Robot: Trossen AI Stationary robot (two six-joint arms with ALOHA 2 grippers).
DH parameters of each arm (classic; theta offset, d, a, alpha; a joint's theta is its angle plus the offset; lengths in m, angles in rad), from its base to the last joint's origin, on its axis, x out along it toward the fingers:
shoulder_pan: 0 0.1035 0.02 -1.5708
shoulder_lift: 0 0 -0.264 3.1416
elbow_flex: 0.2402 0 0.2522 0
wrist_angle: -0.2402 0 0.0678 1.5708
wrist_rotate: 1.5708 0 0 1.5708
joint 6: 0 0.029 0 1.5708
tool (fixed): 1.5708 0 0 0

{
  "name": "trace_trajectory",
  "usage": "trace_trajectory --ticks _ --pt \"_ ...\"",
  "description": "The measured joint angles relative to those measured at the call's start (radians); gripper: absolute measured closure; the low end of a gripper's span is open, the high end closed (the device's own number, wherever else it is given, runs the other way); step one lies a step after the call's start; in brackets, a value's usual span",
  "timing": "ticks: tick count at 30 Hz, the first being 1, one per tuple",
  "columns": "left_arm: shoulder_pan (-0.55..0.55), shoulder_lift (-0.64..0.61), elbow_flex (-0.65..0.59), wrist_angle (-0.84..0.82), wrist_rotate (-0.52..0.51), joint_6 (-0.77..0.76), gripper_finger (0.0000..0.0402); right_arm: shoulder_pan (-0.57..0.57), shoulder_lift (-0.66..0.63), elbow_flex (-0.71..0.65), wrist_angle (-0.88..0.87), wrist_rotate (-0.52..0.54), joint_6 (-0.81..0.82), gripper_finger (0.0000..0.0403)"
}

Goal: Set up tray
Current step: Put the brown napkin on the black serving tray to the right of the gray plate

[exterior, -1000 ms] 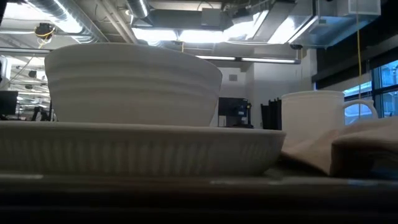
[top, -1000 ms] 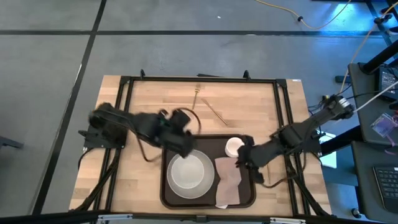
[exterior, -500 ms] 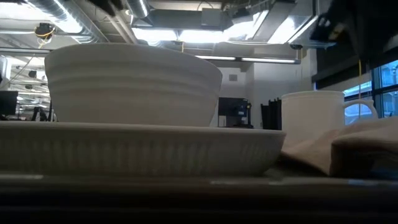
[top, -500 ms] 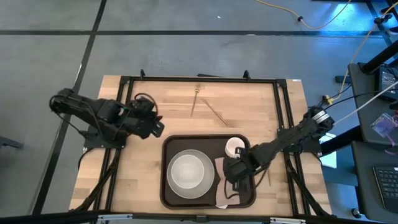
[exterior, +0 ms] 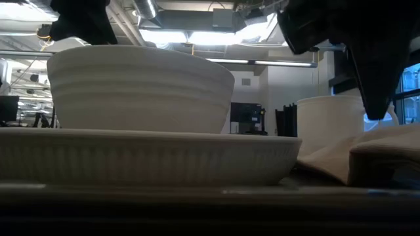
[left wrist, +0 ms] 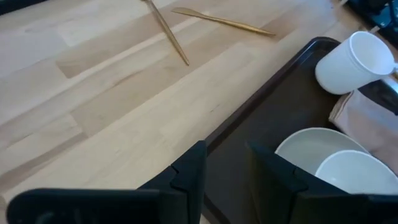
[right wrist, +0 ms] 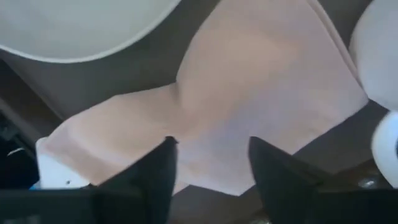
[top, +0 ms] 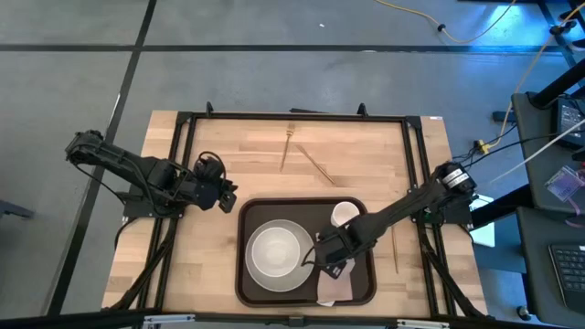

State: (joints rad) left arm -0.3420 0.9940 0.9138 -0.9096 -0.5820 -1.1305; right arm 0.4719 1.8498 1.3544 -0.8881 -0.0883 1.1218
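One tray [top: 249, 283] lies at the near middle of the table [top: 247, 155], dark brown with a raised rim. On it are one white plate [top: 277, 253] with one white bowl [left wrist: 357, 174] set in it, one white cup [top: 345, 215] at the tray's far right corner, and one pale napkin [right wrist: 249, 106] along the right side, rumpled and partly covered by the right arm.

The right gripper [top: 331, 257] hangs low over the napkin, just beside the plate; its two fingers [right wrist: 152, 168] are spread apart with the cloth showing between them, and whether they touch it cannot be made out.

The left gripper [left wrist: 225, 165] hovers over bare wood just off the tray's far left corner, fingers parted and empty.

Two thin golden utensils [top: 303, 155] lie apart toward the far middle of the table; one is a fork, the other's kind is too small to tell. A third slim stick [top: 395, 249] lies on the wood right of the tray.

From table height the tray's contents fill the frame, and dark arm parts blur across the top.
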Motion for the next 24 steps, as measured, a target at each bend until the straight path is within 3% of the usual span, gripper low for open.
trace_trajectory --ticks 3,7,15,24 --pt "0.003 0.001 -0.001 0.004 0.000 0.019 0.0298 0.001 0.016 0.000 0.008 0.000 0.001 0.0162" --pt "0.004 0.001 -0.001 0.017 -0.001 0.037 0.0299 0.004 0.038 0.000 0.008 0.054 0.065 0.0138" --pt "0.004 0.001 -0.001 0.019 0.004 0.035 0.0303 0.004 0.119 0.000 0.009 0.111 0.112 0.0139" --pt "0.004 0.001 -0.001 0.019 0.031 0.018 0.0306 0.001 0.142 0.000 0.009 0.286 0.255 0.0140"
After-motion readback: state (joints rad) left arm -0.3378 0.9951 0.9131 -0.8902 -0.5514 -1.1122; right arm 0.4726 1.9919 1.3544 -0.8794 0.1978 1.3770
